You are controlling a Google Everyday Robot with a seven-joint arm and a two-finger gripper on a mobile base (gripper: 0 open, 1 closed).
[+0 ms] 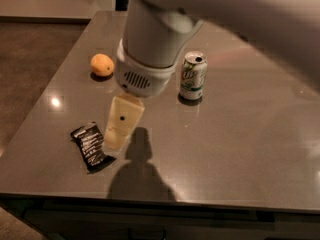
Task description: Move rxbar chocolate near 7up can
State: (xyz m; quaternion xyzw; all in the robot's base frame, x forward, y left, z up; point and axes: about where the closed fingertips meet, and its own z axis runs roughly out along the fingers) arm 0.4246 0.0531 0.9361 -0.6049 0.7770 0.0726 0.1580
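The rxbar chocolate (90,146) is a flat black wrapper with white text, lying on the grey table (240,149) near its front left. The 7up can (193,75) stands upright, silver and green, farther back and to the right of the bar. My gripper (119,131) hangs from the white arm, its cream fingers pointing down just right of the bar's right edge, above the table. The arm's wide white body sits between the bar and the can.
A round orange fruit (102,65) sits at the back left of the table. The table's front edge (150,196) runs along the bottom, and its left edge drops to a dark floor.
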